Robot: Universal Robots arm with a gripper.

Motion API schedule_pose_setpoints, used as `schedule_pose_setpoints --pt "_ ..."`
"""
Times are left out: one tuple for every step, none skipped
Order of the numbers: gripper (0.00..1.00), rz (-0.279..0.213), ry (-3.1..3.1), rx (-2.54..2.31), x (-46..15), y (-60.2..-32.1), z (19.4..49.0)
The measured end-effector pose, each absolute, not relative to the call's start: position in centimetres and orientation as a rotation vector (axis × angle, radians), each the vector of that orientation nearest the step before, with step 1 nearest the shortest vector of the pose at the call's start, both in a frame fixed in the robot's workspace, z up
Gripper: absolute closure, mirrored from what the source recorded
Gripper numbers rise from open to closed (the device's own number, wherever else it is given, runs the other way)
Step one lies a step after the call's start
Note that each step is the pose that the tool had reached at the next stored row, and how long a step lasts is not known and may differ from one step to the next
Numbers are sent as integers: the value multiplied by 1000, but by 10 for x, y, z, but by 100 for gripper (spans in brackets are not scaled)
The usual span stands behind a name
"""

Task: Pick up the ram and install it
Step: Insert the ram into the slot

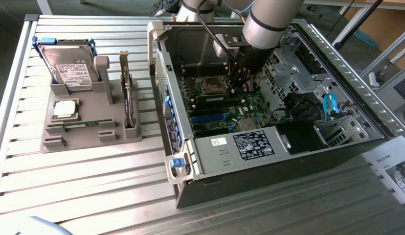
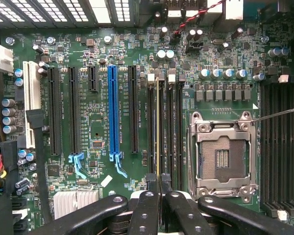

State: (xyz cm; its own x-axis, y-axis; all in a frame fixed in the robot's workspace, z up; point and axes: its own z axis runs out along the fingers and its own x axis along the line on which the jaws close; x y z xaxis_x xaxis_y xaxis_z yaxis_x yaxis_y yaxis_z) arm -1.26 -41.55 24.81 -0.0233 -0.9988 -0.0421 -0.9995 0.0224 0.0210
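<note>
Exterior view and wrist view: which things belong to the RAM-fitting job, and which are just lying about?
Job: long thin green ram stick, edge-on in the black gripper; black memory slots on the green motherboard.
Lying about: silver hard drive; square silver processor chip; upright card with metal bracket.

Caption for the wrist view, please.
Claw shut on the ram, edge-on at the memory slots beside the processor socket.

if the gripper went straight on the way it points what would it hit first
Likely the memory slots beside the empty processor socket: the gripper, shut on the ram, points at them. Depth is unclear.
</note>
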Motion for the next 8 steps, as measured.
schedule_pose_setpoints --pt "88 69 2235 -2185 -13 -416 248" --pt "88 69 2235 -2185 -13 -416 248" --pt "88 69 2235 -2185 -13 -416 248" --pt "88 70 2235 -2184 -13 -416 248" --pt "88 70 2235 -2184 -12 -416 248" --pt "88 70 2235 -2185 -12 -416 248" --pt "88 70 2235 -2185 -12 -416 248" --pt "88 70 2235 -2185 -11 -416 248"
